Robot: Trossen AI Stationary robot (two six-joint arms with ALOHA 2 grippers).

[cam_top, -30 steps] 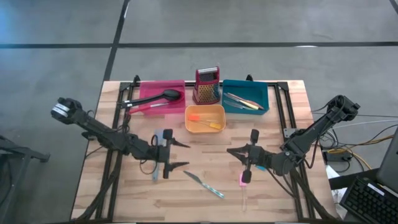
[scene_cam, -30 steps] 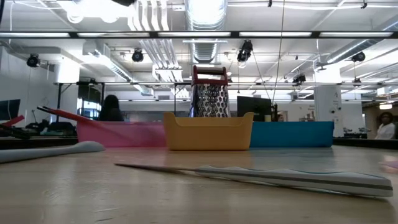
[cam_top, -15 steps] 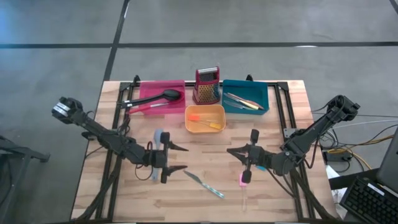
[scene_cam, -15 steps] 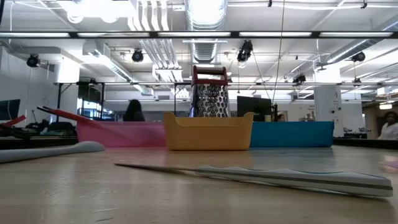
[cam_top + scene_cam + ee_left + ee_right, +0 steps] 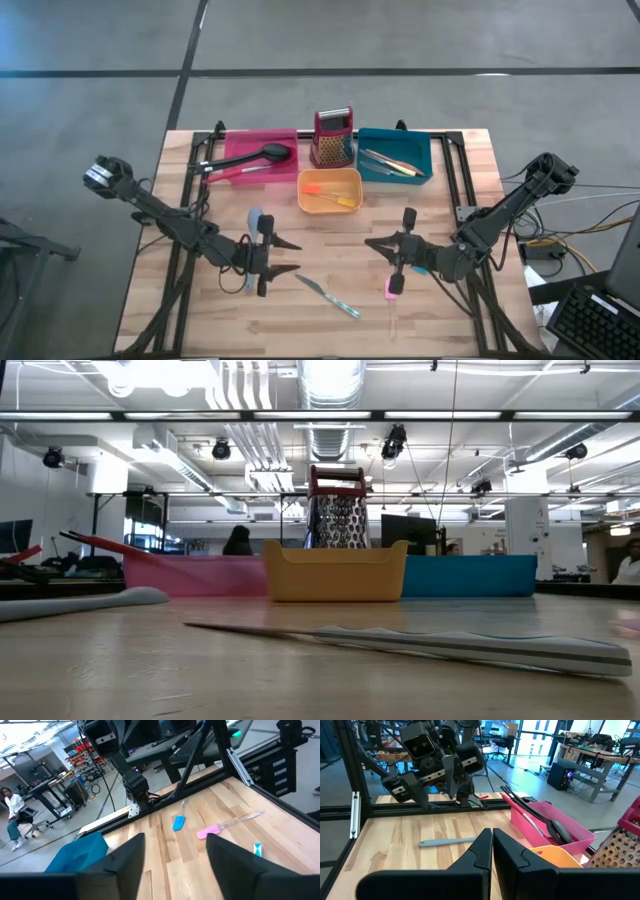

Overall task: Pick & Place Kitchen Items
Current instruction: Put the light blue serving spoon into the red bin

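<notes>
From above, the left gripper hovers high over the middle of the bench, jaws parted and holding nothing, just beside a grey spatula. A knife lies toward the bench's front edge. The right gripper hangs closed and empty near a pink utensil. Trays line the far edge: pink tray, orange tray, teal tray. At table level, the knife lies across the foreground. The left wrist view shows spread fingers; the right wrist view shows fingers pressed together.
</notes>
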